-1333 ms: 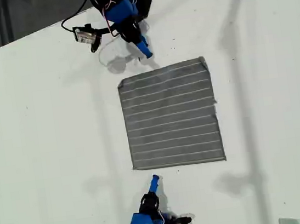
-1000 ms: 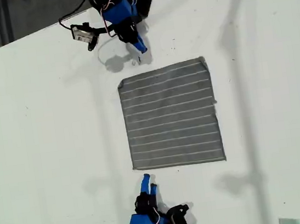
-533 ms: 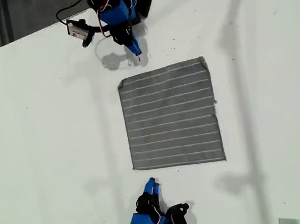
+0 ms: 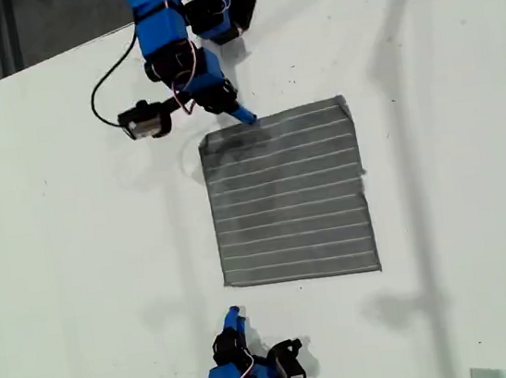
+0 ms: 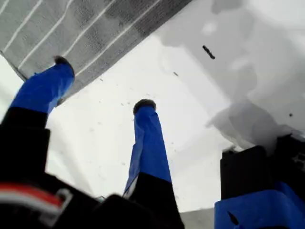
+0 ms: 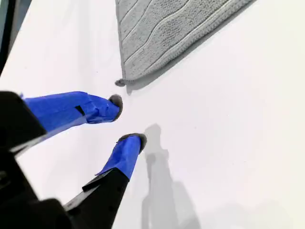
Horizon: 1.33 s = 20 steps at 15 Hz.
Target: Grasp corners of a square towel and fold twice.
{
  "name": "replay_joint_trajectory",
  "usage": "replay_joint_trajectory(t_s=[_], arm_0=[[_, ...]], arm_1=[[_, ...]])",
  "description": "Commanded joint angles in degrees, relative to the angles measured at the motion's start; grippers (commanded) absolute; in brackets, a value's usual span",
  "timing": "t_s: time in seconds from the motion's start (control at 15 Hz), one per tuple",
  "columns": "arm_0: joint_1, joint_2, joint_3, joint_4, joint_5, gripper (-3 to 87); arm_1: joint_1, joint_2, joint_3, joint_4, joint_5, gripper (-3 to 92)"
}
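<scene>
The towel (image 4: 286,194) is a grey square cloth with thin pale stripes, lying flat on the white table (image 4: 80,221). My first gripper (image 4: 243,116) comes in from the exterior view's top and stands open at the towel's far edge, near its corner (image 4: 202,142). In the first wrist view one fingertip (image 5: 64,62) is over the towel (image 5: 71,24) edge and the other is over bare table. My second gripper (image 4: 233,316) at the exterior view's bottom is open, a short way from the near corner (image 4: 227,285). The second wrist view shows that corner (image 6: 121,82) just beyond the open gripper (image 6: 126,120).
A black camera module (image 4: 137,122) on a cable sticks out beside the first arm. The table's edge (image 4: 31,61) runs across the exterior view's upper left, with dark floor beyond. A small dark speck (image 5: 208,51) lies on the table.
The first arm has swung out and down, bringing its gripper from bare table onto the towel's far edge. The second gripper has shifted slightly toward the exterior view's left and bottom.
</scene>
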<state>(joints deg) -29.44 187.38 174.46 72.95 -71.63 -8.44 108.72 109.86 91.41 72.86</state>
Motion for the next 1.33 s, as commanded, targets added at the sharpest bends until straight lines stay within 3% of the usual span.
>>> replay_joint_trajectory(t_s=[0.0, 0.2, 0.33, 0.53, 1.0, 1.07, 1.13, 1.2, 1.27], arm_0=[[-0.53, 4.04, -0.62, 1.32, 0.35, 11.5], [-0.53, 4.13, -0.35, 1.32, -0.26, 11.5], [-0.44, 4.13, -0.26, 1.32, -0.35, 11.5], [-0.26, 4.31, -0.18, 1.32, -0.35, 11.3], [0.18, 5.1, 0.0, 1.49, -0.26, 10.9], [0.35, 5.19, 0.0, 1.49, -0.26, 10.9], [0.35, 5.27, 0.0, 1.49, -0.18, 10.9], [0.44, 5.36, 0.09, 1.49, -0.09, 10.8], [0.53, 5.45, 0.09, 1.49, 0.0, 10.8]], arm_1=[[-8.96, -12.39, -16.44, 8.53, 4.13, 33.2], [-23.12, -23.2, -23.99, 7.21, 13.8, 33.3], [-27.6, -30.5, -29.53, 2.55, 15.47, 34.1], [-30.59, -40.96, -38.58, -1.58, 14.85, 35.0], [-29.88, -50.8, -38.06, -10.2, 13.89, 34.1], [-29.53, -52.03, -38.06, -10.99, 13.54, 26.7], [-29.27, -52.73, -38.06, -11.34, 14.15, 7.0], [-28.92, -53.09, -38.06, -11.6, 14.77, -0.1], [-28.83, -53.0, -38.14, -11.78, 14.85, -0.1]])
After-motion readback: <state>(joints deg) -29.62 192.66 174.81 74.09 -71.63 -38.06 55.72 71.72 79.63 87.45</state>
